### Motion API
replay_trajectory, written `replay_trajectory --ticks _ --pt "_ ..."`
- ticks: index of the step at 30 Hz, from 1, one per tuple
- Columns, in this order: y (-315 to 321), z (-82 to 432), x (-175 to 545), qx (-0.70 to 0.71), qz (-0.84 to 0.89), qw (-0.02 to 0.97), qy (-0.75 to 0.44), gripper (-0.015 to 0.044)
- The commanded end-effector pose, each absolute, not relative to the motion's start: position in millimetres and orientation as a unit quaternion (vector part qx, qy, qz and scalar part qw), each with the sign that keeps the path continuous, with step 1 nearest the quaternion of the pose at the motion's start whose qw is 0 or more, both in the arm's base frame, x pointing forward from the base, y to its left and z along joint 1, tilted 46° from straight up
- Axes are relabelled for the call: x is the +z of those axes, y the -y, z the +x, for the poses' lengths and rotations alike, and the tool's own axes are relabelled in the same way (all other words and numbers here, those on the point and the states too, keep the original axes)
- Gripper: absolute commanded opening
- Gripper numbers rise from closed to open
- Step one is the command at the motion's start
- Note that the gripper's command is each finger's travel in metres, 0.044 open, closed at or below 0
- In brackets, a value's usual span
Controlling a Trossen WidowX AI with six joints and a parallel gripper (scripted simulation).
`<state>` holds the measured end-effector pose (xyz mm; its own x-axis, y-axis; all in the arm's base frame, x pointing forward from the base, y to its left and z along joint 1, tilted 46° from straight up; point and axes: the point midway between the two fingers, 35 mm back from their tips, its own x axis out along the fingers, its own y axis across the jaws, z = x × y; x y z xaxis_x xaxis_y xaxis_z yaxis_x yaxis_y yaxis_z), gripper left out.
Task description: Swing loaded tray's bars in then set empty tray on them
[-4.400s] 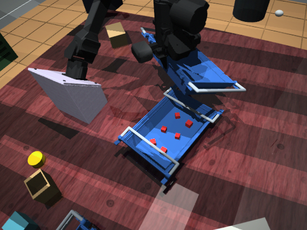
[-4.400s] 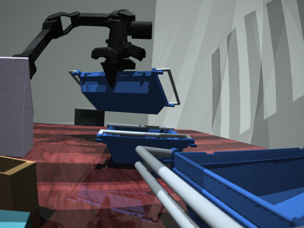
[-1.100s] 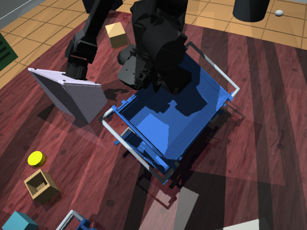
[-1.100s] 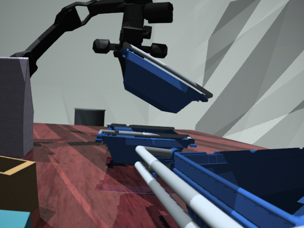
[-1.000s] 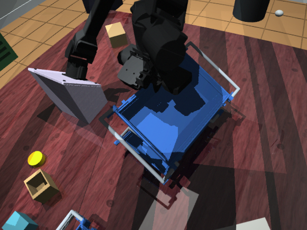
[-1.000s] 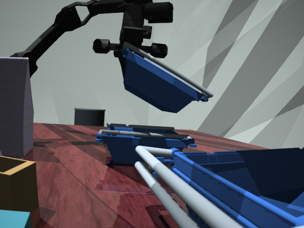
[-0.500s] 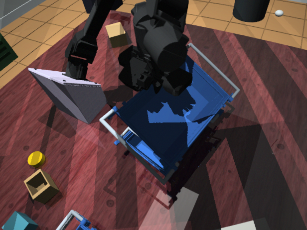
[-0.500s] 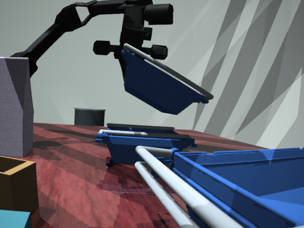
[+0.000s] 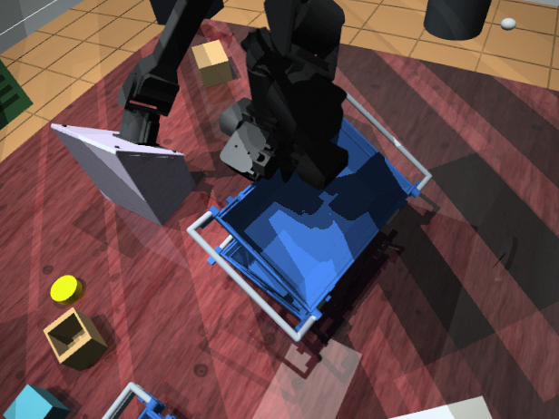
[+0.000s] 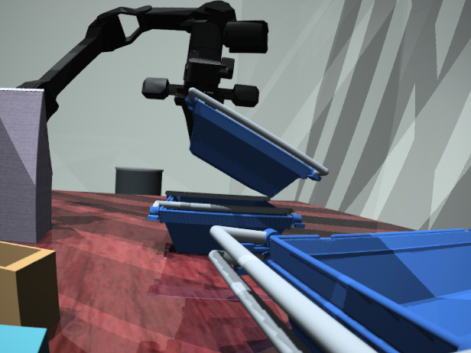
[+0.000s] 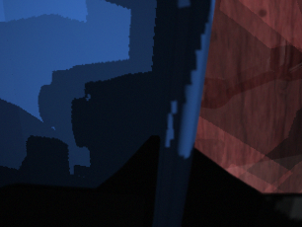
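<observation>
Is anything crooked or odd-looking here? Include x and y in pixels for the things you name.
Yes: the blue tray in the gripper [image 9: 287, 174] [image 10: 190, 114] hangs steeply tilted, its far end drooping over the lower tray [image 9: 260, 272] [image 10: 225, 233], though it should end up level. It is held by one side only, which probably explains the slant.

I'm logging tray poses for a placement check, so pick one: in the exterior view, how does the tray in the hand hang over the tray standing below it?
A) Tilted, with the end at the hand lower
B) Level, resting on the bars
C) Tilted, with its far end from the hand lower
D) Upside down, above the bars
C: the held tray slopes down away from the hand, its lowest corner down at the lower tray's bars.
</observation>
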<state>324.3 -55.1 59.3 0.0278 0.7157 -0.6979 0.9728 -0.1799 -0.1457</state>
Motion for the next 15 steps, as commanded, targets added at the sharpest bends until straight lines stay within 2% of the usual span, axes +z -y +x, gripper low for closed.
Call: replay_trajectory --ticks 1,15 --pt "54.4 326.3 57.8 -0.332 0.698 0.194 -0.604 0.0" --pt "42.6 323.1 47.6 -0.332 0.698 0.193 -0.604 0.0"
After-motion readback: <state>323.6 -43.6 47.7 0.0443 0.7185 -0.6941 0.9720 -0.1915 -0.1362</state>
